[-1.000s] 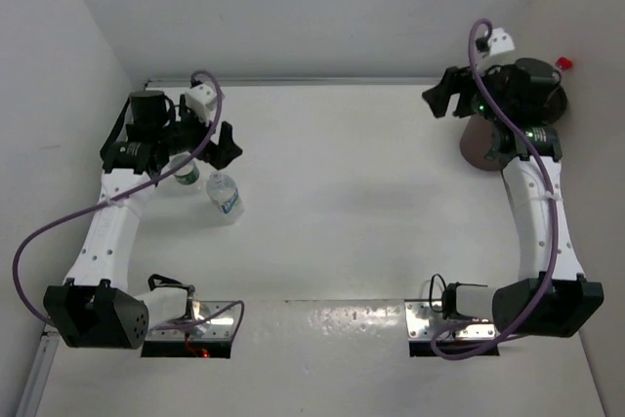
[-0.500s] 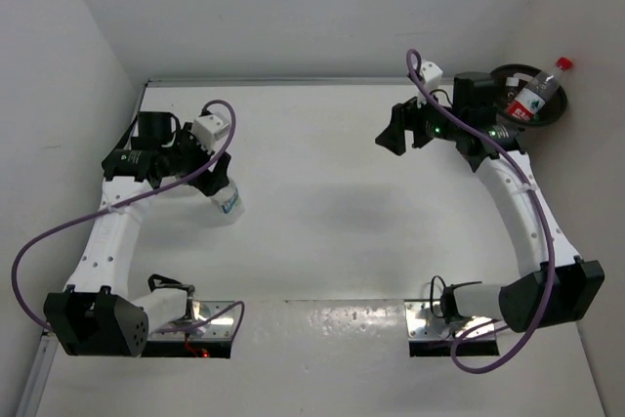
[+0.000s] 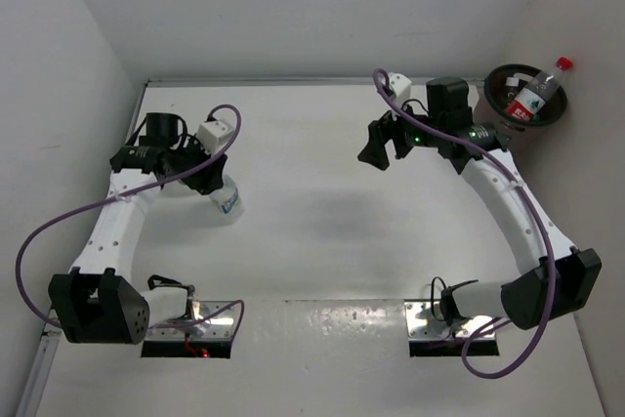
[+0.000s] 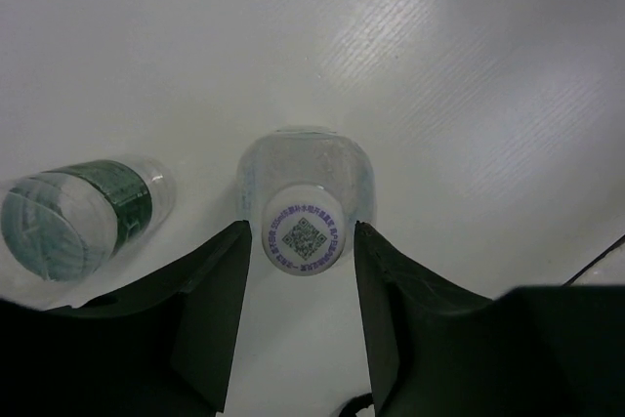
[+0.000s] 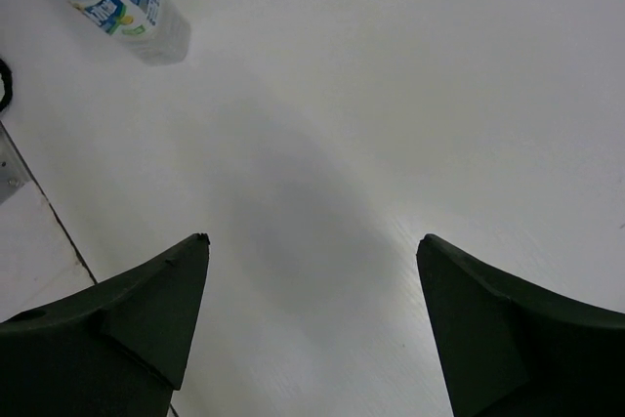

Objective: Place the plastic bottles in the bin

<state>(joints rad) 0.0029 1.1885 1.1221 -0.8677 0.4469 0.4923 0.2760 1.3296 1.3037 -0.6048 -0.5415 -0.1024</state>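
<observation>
Left end effector [image 4: 303,229] straddles bottle [image 4: 306,161], contact unclear; right end effector [image 5: 311,239] gapes empty.

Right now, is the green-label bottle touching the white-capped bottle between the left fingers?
Apart. The left wrist view shows bare table between the green-label bottle and the white-capped bottle.

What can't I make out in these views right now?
Left end effector: contact with white-capped bottle unclear in left wrist view; arm hides it from top.
Bin: dark interior in top view; contents beyond red-capped bottle unseen.
Green-labelled bottle: left wrist view, cropped by end effector and frame edge.
</observation>
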